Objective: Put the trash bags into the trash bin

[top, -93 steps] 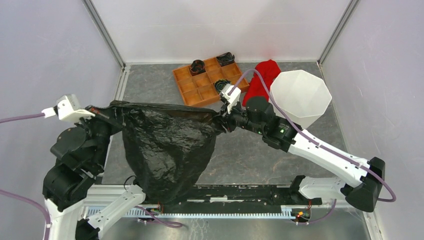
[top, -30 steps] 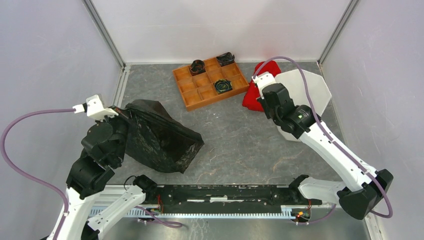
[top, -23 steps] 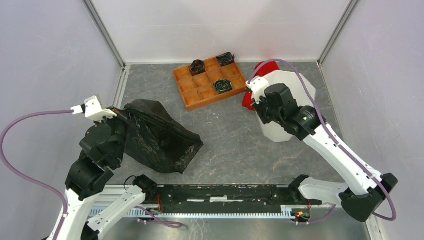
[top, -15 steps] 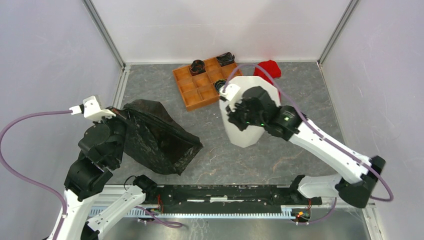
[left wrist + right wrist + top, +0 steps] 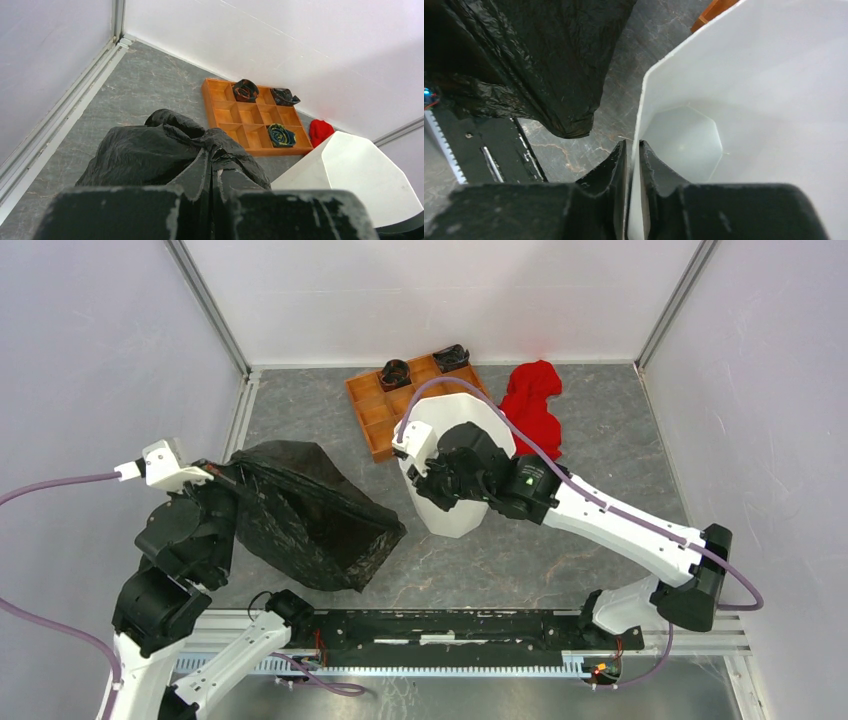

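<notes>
At mid-worktop, just in front of the far-edge tray, the trash bin is in my right gripper. Wrist view: the two fingers are pinched on the bin's rim, one outside the wall and one inside. The bin is tipped, not upright, and I see down its white walls to the eight-sided base. I can't tell whether it touches the worktop. From above it covers the tray's near right part.

The trash bag is on the left side, toward the near-left corner, a crumpled glossy black heap. My left gripper is clamped on a bunched fold at the bag's left end. The left wrist view shows both fingers tight together with black plastic squeezed between. The bag's right tip lies near the bin's lower end, with a strip of grey worktop between them, so they are not touching. None of the bag is in the bin.

The orange-brown tray sits by the far edge. Three dark rolls show in its compartments from the left wrist, two in the far row. The red cloth lies toward the far-right corner, apart from the bin.
</notes>
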{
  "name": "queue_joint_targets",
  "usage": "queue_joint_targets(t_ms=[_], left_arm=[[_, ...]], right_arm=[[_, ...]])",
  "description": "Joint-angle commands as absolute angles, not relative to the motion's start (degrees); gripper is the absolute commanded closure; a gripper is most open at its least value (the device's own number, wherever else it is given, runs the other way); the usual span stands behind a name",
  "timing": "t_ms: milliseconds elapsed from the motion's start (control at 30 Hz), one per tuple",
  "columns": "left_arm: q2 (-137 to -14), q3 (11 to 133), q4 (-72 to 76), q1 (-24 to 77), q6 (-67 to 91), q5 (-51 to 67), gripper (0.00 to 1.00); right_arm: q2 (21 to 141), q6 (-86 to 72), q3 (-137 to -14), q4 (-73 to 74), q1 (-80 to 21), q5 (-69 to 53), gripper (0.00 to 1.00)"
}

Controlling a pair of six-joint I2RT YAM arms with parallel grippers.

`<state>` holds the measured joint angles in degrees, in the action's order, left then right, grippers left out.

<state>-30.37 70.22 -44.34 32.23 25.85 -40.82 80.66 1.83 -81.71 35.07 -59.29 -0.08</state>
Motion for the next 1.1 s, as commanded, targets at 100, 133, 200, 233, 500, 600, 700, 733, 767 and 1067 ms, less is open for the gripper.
queue_joint_targets(t_ms=[100, 133, 200, 233, 500, 600, 700, 733, 767, 1067], left_arm=[[-31.22, 72.81, -42.69, 32.17, 26.38, -43.91, 0.98], [-31.39, 73.15, -42.38, 32.17, 26.11, -44.34, 0.98], [-31.75, 74.09, -41.84, 32.17, 25.64, -45.14, 0.98], [-31.93, 74.71, -41.46, 32.19, 25.46, -45.54, 0.98], [-32.37, 77.81, -36.29, 32.17, 23.78, -46.52, 0.98], [-32.69, 79.09, -33.68, 32.17, 23.06, -46.83, 0.98], [-32.94, 80.58, -31.34, 32.17, 21.66, -47.72, 0.98], [-33.10, 81.15, -30.55, 32.17, 21.26, -47.99, 0.98], [-33.16, 81.70, -29.78, 32.17, 20.81, -48.19, 0.98], [-34.48, 87.88, -23.61, 32.17, 16.42, -49.27, 0.98]], right_arm=[[81.13, 1.67, -87.19, 39.39, -60.55, 9.70, 0.54], [81.17, 1.59, -88.23, 40.20, -60.71, 10.60, 0.48], [81.10, 1.16, -90.60, 41.76, -61.08, 12.23, 0.36], [80.97, 0.78, -91.93, 42.13, -61.50, 13.02, 0.31], [81.58, -4.74, -99.10, 38.62, -67.04, 15.25, 0.15], [79.21, -10.77, -93.16, 26.15, -68.46, 7.38, 0.12], [77.84, -17.97, -87.07, 14.36, -69.85, 4.32, 0.11], [77.62, -20.10, -85.00, 11.19, -70.12, 3.82, 0.11], [77.67, -22.22, -83.73, 8.44, -70.37, 3.69, 0.11], [78.54, -37.04, -77.42, 1.20, -70.72, 13.29, 0.12]])
